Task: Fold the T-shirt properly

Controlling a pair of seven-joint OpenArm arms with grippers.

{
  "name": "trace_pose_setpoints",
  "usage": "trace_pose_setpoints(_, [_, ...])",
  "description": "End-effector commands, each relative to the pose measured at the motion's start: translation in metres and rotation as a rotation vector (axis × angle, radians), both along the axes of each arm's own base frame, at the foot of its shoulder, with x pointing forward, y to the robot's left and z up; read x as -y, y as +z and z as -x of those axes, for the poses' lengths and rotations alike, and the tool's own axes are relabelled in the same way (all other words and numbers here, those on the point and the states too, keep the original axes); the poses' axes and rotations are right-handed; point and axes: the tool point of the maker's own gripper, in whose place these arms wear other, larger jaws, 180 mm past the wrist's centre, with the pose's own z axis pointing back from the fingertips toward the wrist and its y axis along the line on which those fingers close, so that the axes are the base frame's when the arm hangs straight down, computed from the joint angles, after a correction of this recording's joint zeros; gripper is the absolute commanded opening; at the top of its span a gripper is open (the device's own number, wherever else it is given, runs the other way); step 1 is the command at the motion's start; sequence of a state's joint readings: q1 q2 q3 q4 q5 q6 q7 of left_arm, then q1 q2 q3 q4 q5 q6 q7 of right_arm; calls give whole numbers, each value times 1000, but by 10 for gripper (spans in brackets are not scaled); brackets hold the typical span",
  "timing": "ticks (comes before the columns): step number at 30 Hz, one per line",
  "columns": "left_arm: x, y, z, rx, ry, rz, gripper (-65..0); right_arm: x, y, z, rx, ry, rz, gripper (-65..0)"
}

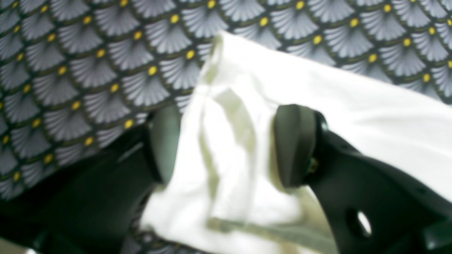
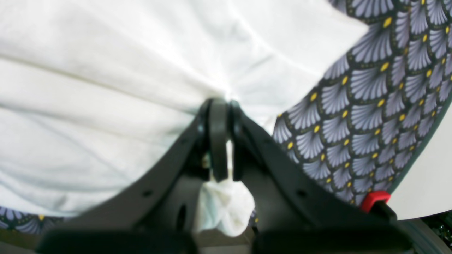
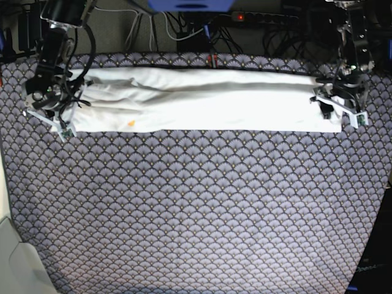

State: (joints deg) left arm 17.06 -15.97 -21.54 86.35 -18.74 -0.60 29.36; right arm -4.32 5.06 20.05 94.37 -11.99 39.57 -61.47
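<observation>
Fan-patterned tablecloth (image 3: 196,208) under T-shirt (image 3: 208,101), cables (image 3: 202,27) behind.

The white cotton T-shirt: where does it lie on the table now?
In the base view the white cotton T-shirt lies as a long folded strip across the far part of the fan-patterned tablecloth, stretched between the right hand and the left hand.

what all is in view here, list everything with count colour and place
T-shirt: one, white, folded into a long strip across the far part of the table
tablecloth: one, grey fan pattern with yellow dots, covering the table
cables: several, dark and white, behind the table
right pincer: one, black, shut on the shirt's end, base view's left
left pincer: one, black, jaws apart with bunched shirt cloth between them, base view's right
</observation>
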Motion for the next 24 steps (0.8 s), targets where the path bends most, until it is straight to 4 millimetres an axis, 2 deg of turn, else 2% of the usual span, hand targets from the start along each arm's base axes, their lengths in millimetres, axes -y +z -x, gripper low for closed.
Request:
trace_pose_setpoints(1, [-5, 12, -8, 41, 1, -21, -237, -10, 2, -7, 27, 18, -39, -650])
trace_pose_setpoints(9, [-10, 9, -4, 30, 7, -26, -237, -9, 2, -8, 29, 19, -38, -650])
trace_pose_setpoints(16, [-14, -14, 7, -32, 30, -9, -237, -9, 2, -8, 29, 19, -38, -650])
trace_pose_setpoints(24, [-14, -17, 10, -44, 32, -5, -252, -8, 2, -8, 29, 19, -36, -650])
